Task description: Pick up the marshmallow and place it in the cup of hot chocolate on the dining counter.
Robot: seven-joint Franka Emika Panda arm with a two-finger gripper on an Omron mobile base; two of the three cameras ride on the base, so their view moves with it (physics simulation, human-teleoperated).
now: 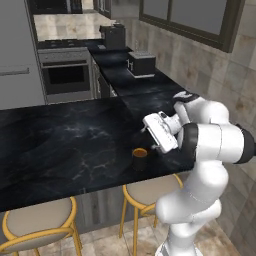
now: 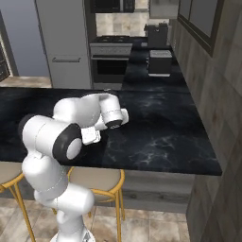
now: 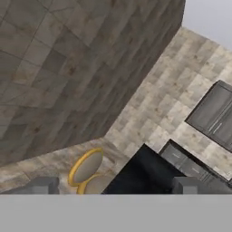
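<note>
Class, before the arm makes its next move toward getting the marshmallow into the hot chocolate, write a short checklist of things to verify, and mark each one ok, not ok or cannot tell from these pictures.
1. Cup of hot chocolate upright on the dining counter: ok.
2. Marshmallow located: cannot tell; I cannot make it out on the counter.
3. Pincer open and empty: ok; its tips stand wide apart with nothing between them.
4. Pincer aimed at the counter: not ok; the hand view looks along the floor, a stool and the counter's end.
5. Marshmallow already in the cup: cannot tell; the cup's inside is too dark.
</note>
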